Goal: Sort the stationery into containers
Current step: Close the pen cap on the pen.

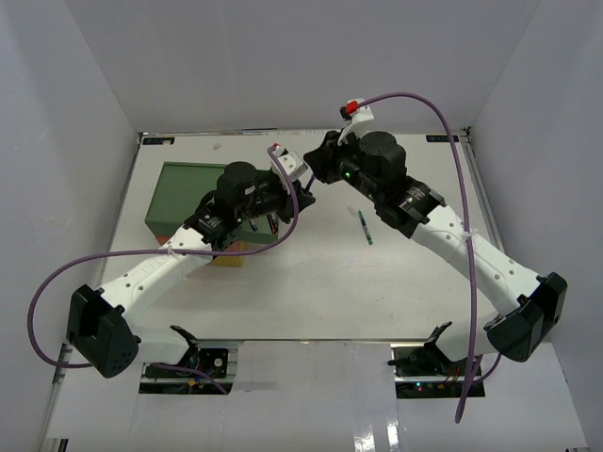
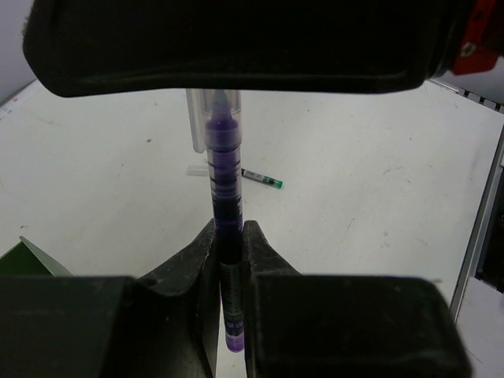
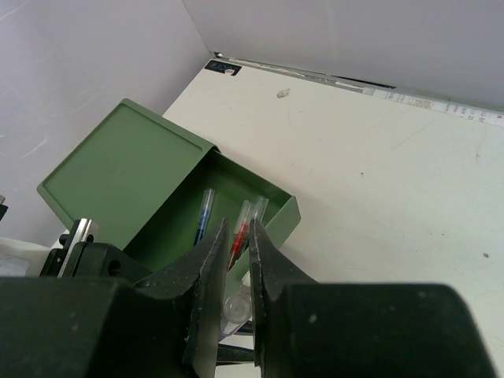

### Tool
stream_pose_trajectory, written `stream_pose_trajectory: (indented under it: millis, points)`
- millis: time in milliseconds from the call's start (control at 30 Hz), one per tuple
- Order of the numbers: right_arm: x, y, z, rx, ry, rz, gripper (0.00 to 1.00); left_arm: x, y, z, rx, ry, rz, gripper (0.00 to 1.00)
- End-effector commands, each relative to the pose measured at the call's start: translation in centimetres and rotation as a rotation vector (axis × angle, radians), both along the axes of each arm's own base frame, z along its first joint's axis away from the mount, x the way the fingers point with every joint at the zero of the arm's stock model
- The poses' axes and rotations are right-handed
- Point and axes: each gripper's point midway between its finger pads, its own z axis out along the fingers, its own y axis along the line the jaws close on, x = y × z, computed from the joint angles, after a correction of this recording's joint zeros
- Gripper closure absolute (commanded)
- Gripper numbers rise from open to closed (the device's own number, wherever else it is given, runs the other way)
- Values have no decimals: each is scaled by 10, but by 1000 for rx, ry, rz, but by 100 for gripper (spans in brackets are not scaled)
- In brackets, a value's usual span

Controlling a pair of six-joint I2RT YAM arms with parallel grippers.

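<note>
Left gripper (image 2: 230,238): the jaws are pressed onto a purple pen (image 2: 224,173). The pen is pinched across the lower barrel. Its violet end projects just behind the fingers. Its clear cap (image 2: 213,118) points up toward the wrist camera's side, toward a dark blurred body that fills the top of that view. The pen is held clear of the table (image 1: 311,282).

Right gripper (image 3: 236,230): the jaws are drawn close together, with only a narrow slit between them. A small clear rounded piece (image 3: 235,307) is seen low in that slit. It cannot be told whether this piece is pinched or merely lies behind the fingers.

Containers: the drawer stack (image 1: 188,188) is located on the left half of the table, toward the back. It is partly covered by the left arm in the overhead view. A corner of the yellow tier (image 1: 226,258) is visible beneath that arm. The green drawer (image 3: 276,205) is seen pulled out from under the green top, with its interior exposed to the right wrist camera.

Contents of the green drawer: a blue pen (image 3: 206,211) and a red pen (image 3: 239,236) are recorded lying lengthwise side by side. A third, clear-bodied item lies just beside the red one and cannot be identified with certainty.

Loose stationery: one thin green-capped pen (image 1: 364,228) is noted lying flat on the bare table. It is right of centre, close to the right forearm and well apart from the drawers.

Both grippers are positioned near each other above the mid-table, just right of the stack.
</note>
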Motion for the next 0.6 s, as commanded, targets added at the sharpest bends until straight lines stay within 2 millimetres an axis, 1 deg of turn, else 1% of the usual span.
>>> stream_pose_trajectory:
  millis: [0, 67, 100, 233, 400, 567]
  points:
    - [-41, 3, -133, -300, 317, 141, 92, -21, -2, 181, -333, -464, -66, 100]
    - [-42, 4, -133, -297, 322, 151, 92, -23, -2, 184, -342, -480, -74, 100]
    - [-47, 7, -134, -289, 332, 179, 92, -23, -2, 184, -343, -485, -75, 100]
    - [-50, 8, -134, -278, 344, 199, 92, -27, -1, 191, -367, -537, -84, 100]
    - [-50, 3, -138, -276, 359, 204, 92, -38, 2, 204, -398, -606, -111, 100]
    - [-49, 2, -142, -277, 375, 210, 92, -48, -4, 202, -388, -637, -168, 100]
